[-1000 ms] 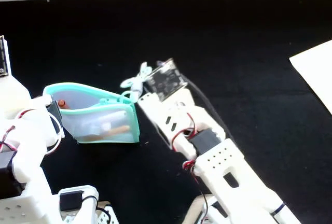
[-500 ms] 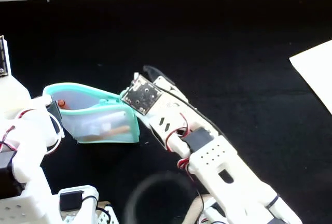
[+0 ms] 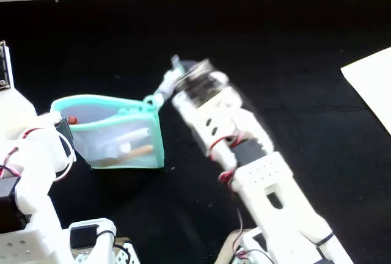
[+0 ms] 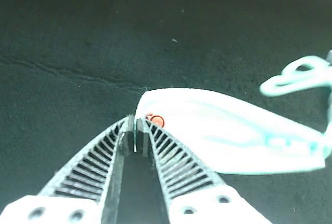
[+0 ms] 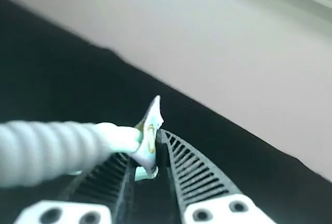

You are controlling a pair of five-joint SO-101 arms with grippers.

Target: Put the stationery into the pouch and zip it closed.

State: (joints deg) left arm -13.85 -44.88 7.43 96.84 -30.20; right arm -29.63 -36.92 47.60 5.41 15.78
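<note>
Left of centre, teal pouch (image 3: 119, 132) with stationery (image 3: 131, 148) inside, left end pinched by left gripper (image 4: 134, 124). At right end, zipper pull (image 5: 150, 123) clamped in right gripper (image 5: 156, 135). Best drawn straight along the teeth, left end braced.

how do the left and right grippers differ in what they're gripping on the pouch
The left gripper is shut on the pouch itself, at its end by a red dot; the right gripper is shut on the zipper pull. In the high view the left gripper sits at the pouch's left end, the right gripper off its upper right corner. Both are closed, holding opposite ends.
</note>
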